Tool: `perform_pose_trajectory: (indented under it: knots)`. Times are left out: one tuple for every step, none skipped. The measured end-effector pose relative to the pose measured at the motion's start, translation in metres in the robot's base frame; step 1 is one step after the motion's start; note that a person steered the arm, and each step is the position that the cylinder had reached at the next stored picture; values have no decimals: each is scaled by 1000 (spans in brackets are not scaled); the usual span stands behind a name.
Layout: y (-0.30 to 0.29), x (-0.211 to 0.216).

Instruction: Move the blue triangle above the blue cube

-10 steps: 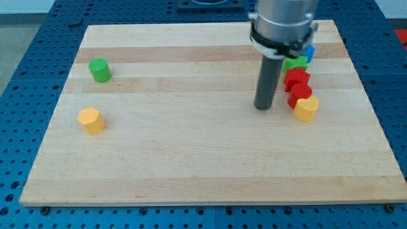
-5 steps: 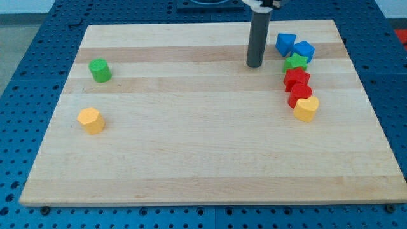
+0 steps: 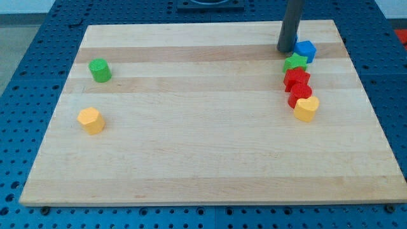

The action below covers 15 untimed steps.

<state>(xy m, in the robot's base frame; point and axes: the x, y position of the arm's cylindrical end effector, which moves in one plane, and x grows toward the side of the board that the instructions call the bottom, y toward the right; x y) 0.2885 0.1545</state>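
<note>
Pale wooden board [image 3: 191, 127] lies on a blue perforated bench [image 3: 25, 38], and the one camera view takes in all of it.

I have no jaws to open or close. The arm ends in a plain dark rod that grasps nothing and can only push. My tip [image 3: 285, 51] rests on the board near the view's top right corner. The blue cube [image 3: 306, 49] is just beside it on the view's right, but I cannot tell whether the two touch.

The blue triangle shows only as a sliver at the rod's right edge. I judge the rest is hidden behind the rod, close against the tip.

Down the view from the tip runs a tight column. First comes a green star [image 3: 295, 62], then a red block [image 3: 296, 78], a second red block [image 3: 299, 93] and a yellow heart [image 3: 306, 109]. Well away to the tip's left are a green cylinder [image 3: 100, 70] and a yellow hexagonal block [image 3: 91, 120].

To do this step well, I should get the tip onto the triangle's far left side. From there I would push it in short strokes toward the view's right, along the strip between the cube and the board's top edge. The line must stay clear of the cube, because any contact would shove it into the star.
</note>
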Motion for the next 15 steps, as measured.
perform_pose_trajectory:
  knots:
    - [-23, -7]
    - [-36, -29]
    - [-36, -48]
    - [-36, -49]
    - [-36, -49]
    - [-36, -49]
    - [-36, -48]
    - [-33, -45]
    - [-26, -37]
    - [-17, -28]
    - [-13, -27]
    - [-18, -27]
    - [-20, -27]
    - [-20, -27]
    - [-19, -27]
